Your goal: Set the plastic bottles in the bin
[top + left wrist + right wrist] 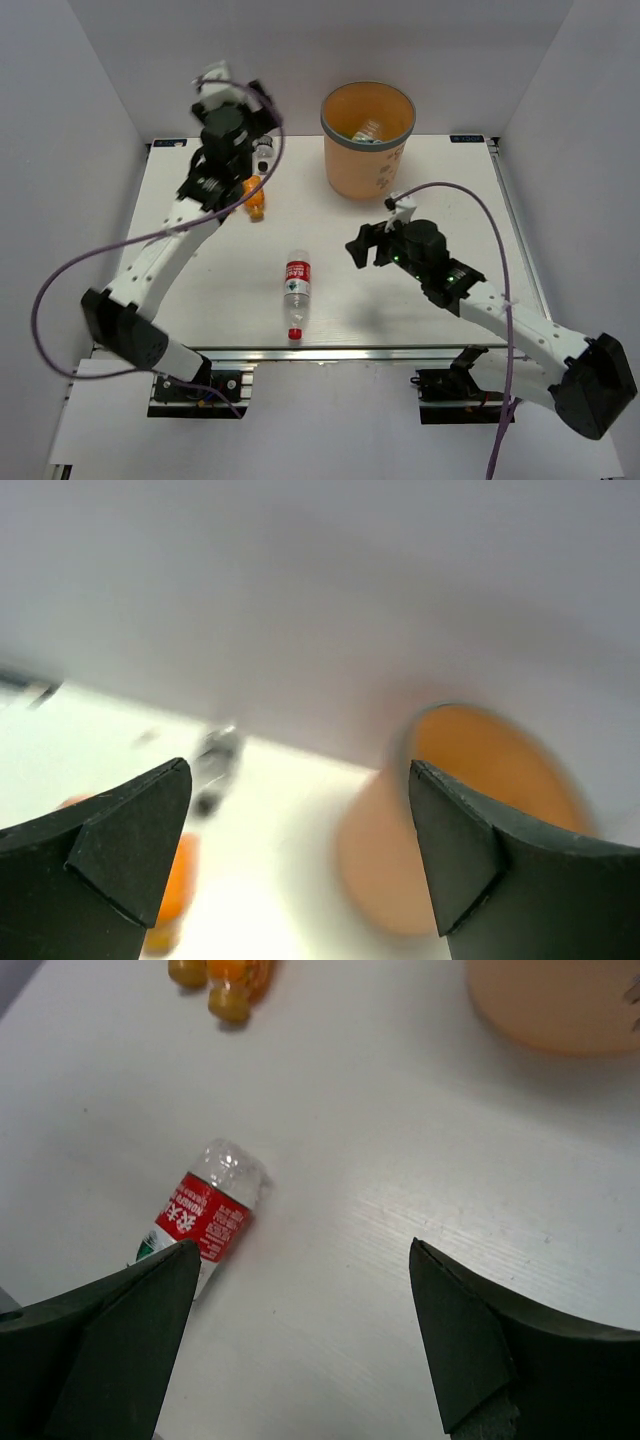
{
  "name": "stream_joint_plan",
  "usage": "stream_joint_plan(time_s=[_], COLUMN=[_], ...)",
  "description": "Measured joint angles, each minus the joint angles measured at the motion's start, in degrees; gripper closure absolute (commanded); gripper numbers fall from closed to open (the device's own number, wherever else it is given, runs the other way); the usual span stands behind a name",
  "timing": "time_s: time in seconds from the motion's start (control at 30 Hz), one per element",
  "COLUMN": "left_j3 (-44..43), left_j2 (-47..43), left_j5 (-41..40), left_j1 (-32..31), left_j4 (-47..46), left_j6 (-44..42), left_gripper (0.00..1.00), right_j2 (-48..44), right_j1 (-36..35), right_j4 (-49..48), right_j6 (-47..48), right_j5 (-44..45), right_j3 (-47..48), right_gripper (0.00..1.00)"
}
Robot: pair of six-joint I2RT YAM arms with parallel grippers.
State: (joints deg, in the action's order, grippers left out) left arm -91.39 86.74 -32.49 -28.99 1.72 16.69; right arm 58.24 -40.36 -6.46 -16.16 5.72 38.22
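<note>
The orange bin (365, 170) stands at the back of the table with a few bottles (365, 130) inside. A clear bottle with a red label (297, 290) lies at the table's middle front. An orange bottle (256, 198) and a grey-labelled bottle (264, 155) lie at the back left. My left gripper (240, 90) is raised above them, open and empty. Its blurred wrist view shows the bin (380, 860), the orange bottle (170, 890) and the grey-labelled bottle (215, 765). My right gripper (365, 245) hovers open and empty, to the right of the red-labelled bottle (205, 1217).
White walls close in the table at the back and both sides. The right wrist view shows orange bottles (225, 978) at its top edge and the bin (555, 1005) at its top right.
</note>
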Motion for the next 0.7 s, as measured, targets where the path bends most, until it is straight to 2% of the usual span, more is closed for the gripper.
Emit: stream_joint_plan(time_s=[0.03, 0.17, 0.23, 0.33, 0.43, 0.7], left_j3=[3.21, 26.71, 35.50, 43.87, 46.86, 47.21], left_j2=[-2.47, -13.57, -16.09, -19.56, -24.15, -32.94], left_j5=[0.13, 1.92, 1.92, 2.05, 1.36, -1.81], left_j1=[1.75, 15.37, 17.99, 17.81, 17.46, 17.57], left_j4=[1.62, 6.60, 10.43, 15.54, 18.08, 17.29], left_j6=[1.33, 11.02, 14.80, 18.71, 21.20, 23.76], left_gripper=[0.02, 0.02, 0.02, 0.02, 0.02, 0.02], right_j2=[1.86, 11.87, 16.98, 23.63, 29.64, 43.50], right_j1=[-1.31, -9.31, -13.40, -17.99, -20.83, -23.17], right_j4=[0.68, 3.74, 3.96, 3.21, 2.14, 1.90], right_j6=[-0.35, -1.79, -2.64, -4.33, -6.95, -15.58], right_j5=[0.50, 4.94, 6.54, 7.69, 8.09, 10.95], right_j3=[0.90, 6.34, 8.74, 11.21, 12.79, 20.00], right_gripper=[0.11, 0.11, 0.11, 0.11, 0.11, 0.13])
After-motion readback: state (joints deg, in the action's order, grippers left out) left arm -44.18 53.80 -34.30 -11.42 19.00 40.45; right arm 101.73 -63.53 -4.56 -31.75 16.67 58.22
